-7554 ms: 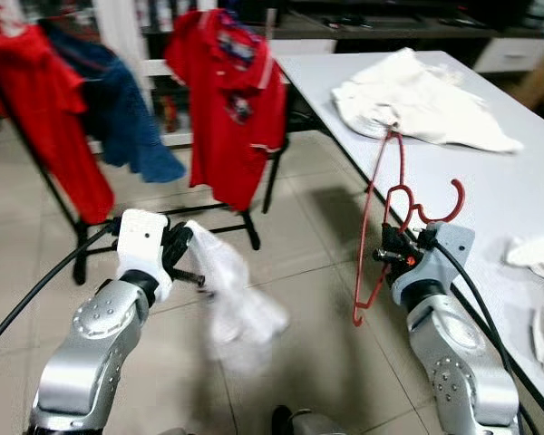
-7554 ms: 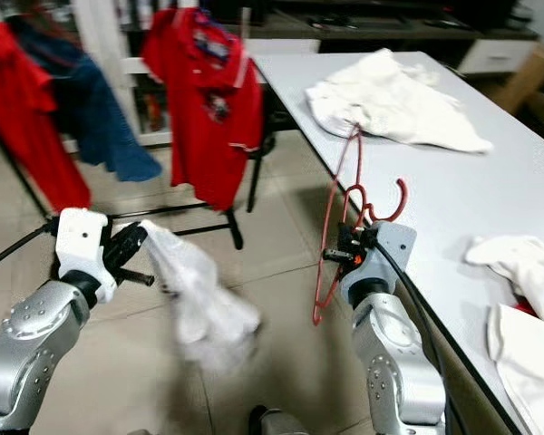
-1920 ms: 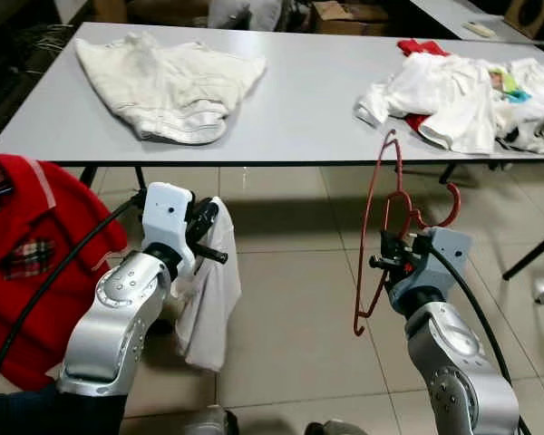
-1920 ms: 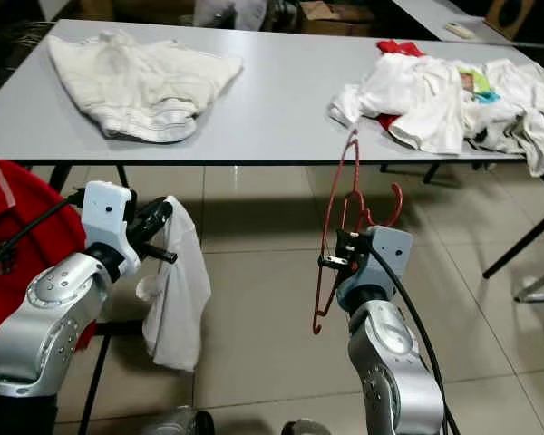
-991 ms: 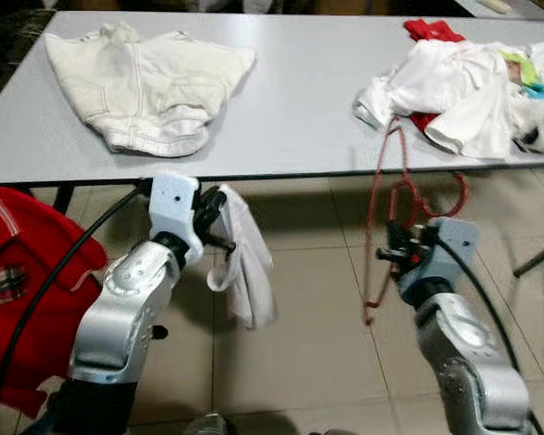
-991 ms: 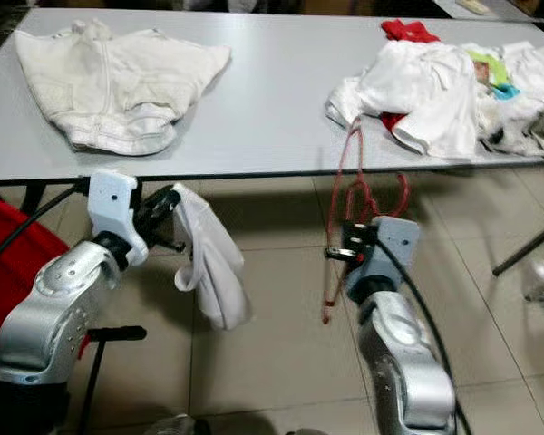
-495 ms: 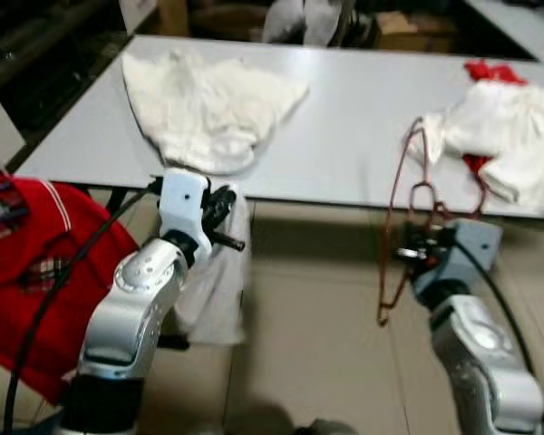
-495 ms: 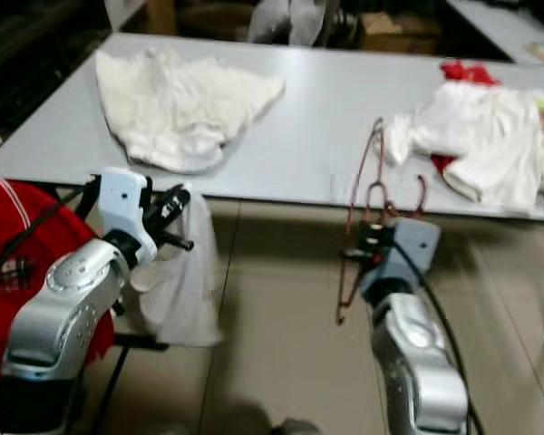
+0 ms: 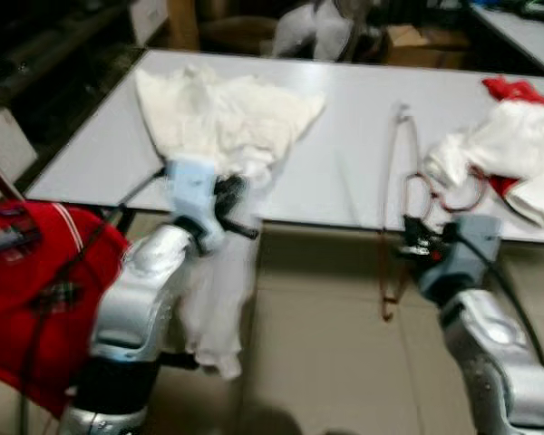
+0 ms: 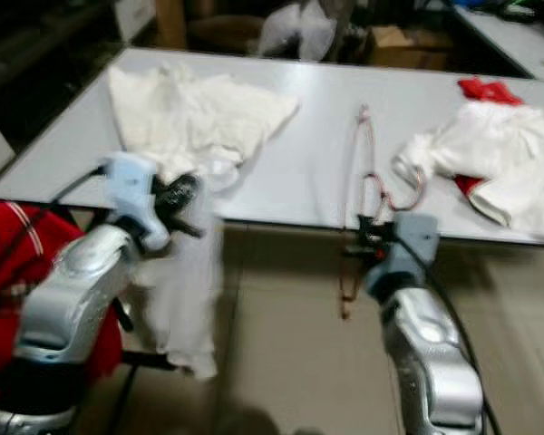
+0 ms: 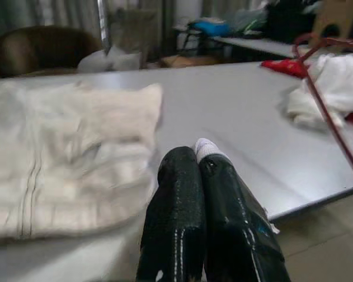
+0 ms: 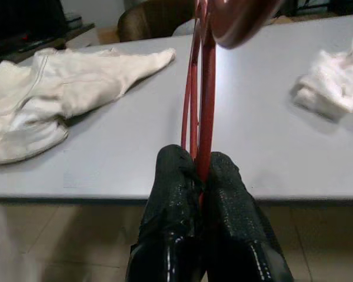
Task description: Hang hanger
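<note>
A red wire hanger (image 9: 393, 217) stands upright before the grey table (image 9: 344, 172), and my right gripper (image 9: 421, 246) is shut on its lower wire. In the right wrist view the fingers (image 12: 176, 176) pinch the hanger's red wires (image 12: 201, 100). My left gripper (image 9: 238, 214) is shut on a white cloth (image 9: 214, 304) that hangs down toward the floor. In the left wrist view, a bit of that cloth (image 11: 205, 147) pokes out between the closed fingers (image 11: 179, 194). Both eye views are blurred.
A cream garment (image 9: 227, 113) lies spread on the table's left part. A heap of white and red clothes (image 9: 512, 154) lies at its right end. A red shirt (image 9: 32, 290) hangs low at my left. Tiled floor (image 9: 326, 362) lies below.
The whole picture has shifted, so the camera has moved. The hanger now looks more edge-on. Both grippers keep their hold.
</note>
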